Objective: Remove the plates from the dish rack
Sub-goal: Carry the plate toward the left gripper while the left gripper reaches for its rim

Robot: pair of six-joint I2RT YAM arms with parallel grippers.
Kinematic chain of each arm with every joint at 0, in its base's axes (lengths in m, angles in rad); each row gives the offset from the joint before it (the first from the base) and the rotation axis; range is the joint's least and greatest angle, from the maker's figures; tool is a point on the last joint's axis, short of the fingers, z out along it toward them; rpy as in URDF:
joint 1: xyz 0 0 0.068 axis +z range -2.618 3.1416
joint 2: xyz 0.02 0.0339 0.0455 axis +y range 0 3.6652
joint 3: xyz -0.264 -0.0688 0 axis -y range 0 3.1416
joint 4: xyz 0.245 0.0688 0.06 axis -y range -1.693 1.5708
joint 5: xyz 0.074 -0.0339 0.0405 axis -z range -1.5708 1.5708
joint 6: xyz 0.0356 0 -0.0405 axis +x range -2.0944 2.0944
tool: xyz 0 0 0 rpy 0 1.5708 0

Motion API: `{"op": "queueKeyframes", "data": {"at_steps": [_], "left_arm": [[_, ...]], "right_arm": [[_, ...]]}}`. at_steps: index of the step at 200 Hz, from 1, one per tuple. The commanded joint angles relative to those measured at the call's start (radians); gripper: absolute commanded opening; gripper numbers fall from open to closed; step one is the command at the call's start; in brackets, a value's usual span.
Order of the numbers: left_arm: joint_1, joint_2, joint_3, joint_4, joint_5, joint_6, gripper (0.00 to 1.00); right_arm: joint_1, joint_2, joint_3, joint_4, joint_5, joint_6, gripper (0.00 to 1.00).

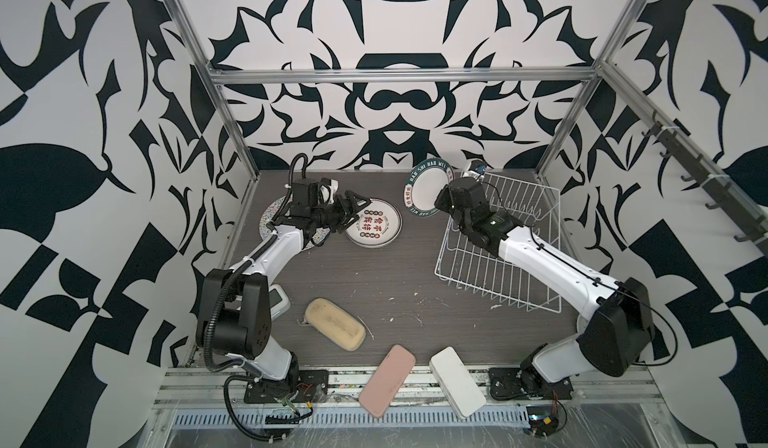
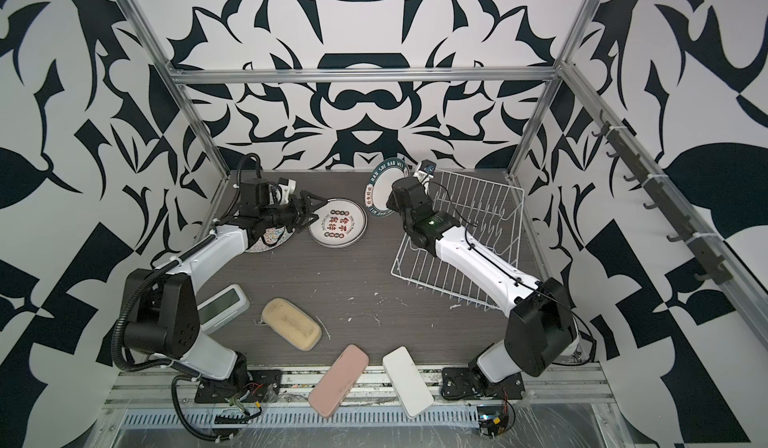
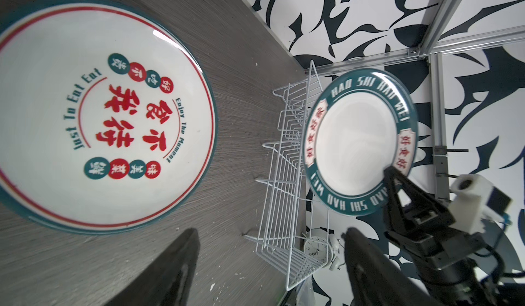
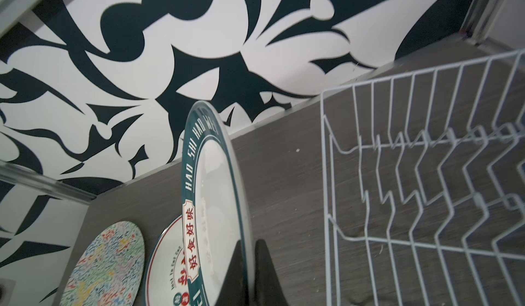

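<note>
My right gripper (image 4: 251,242) is shut on the edge of the plate with the dark lettered rim (image 1: 422,194) (image 4: 216,193). It holds that plate upright above the table, left of the white wire dish rack (image 1: 478,275) (image 4: 426,176), whose prongs hold nothing. A plate with red characters (image 1: 374,223) (image 3: 93,114) lies flat on the table. A multicolour squiggle plate (image 1: 268,221) (image 4: 108,264) lies beside it, partly under my left arm. My left gripper (image 1: 359,211) (image 3: 270,230) hovers open over the left edge of the red-character plate, holding nothing.
A beige pad (image 1: 334,325), a pink pad (image 1: 386,379) and a white pad (image 1: 457,381) lie near the front edge. A small white display device (image 1: 278,300) sits by the left arm's base. An alarm clock (image 3: 315,247) stands by the right arm's base. A hook rail (image 1: 706,200) lines the right wall.
</note>
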Motion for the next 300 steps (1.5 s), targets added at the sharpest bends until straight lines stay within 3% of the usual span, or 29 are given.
{"op": "queueKeyframes", "data": {"at_steps": [1, 95, 172, 300], "left_arm": [[-0.004, 0.012, -0.013, 0.097, 0.042, -0.062, 0.84], [-0.017, 0.054, -0.036, 0.217, 0.061, -0.147, 0.83], [-0.029, 0.090, -0.042, 0.333, 0.091, -0.227, 0.75], [-0.030, 0.096, -0.047, 0.367, 0.099, -0.244, 0.46]], "right_arm": [[0.000, -0.032, -0.027, 0.110, -0.082, 0.108, 0.00], [0.000, -0.020, -0.072, 0.216, -0.274, 0.246, 0.00], [0.000, 0.003, -0.122, 0.391, -0.429, 0.388, 0.00], [0.000, 0.018, -0.137, 0.417, -0.468, 0.420, 0.00]]}}
